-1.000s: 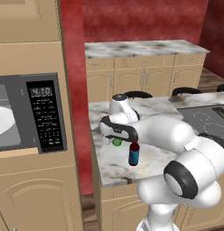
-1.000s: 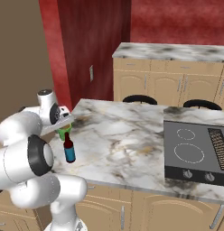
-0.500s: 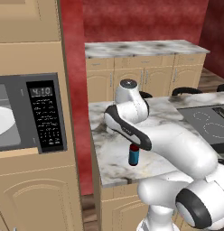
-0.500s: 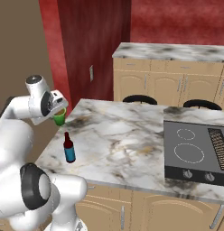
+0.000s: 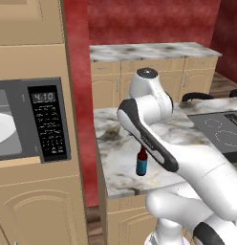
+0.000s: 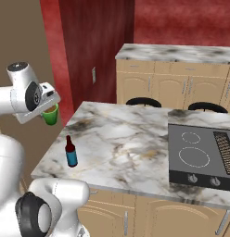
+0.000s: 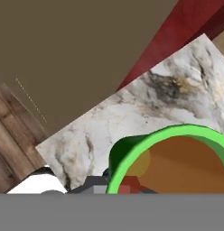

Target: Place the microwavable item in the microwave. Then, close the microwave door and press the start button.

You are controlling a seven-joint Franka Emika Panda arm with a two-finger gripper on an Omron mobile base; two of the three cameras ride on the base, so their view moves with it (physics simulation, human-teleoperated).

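Cup (image 7: 172, 160), bright green with brownish contents, sits right at the camera in the hand view, its rim cut off by the lower and right edges. In the right base view the cup (image 6: 51, 114) hangs in the air under the claw (image 6: 48, 107), beyond the left edge of the tabletop (image 6: 135, 139) and above its level. The claw is clenched on the cup, which stands upright in its grip; the finger tips themselves are hidden by the hand and the cup.

Below the cup, in the hand view, lies the marble tabletop (image 7: 132, 108) with its corner pointing down and left, and beside that a strip of wooden floor (image 7: 10, 135).

A brown bottle (image 6: 70, 151) with a blue label stands upright near the tabletop's front left corner, well apart from the lifted cup. In the left base view the bottle (image 5: 141, 161) shows just beside the arm's forearm, partly covered by it.

Further left in that view, set into tall tan cabinets, is the microwave (image 5: 46, 122), its keypad and lit display facing the room. The door is out of the frame, the cavity open, and a white plate (image 5: 3, 131) lies inside.

Far right on the tabletop sits a dark cooktop (image 6: 202, 155).
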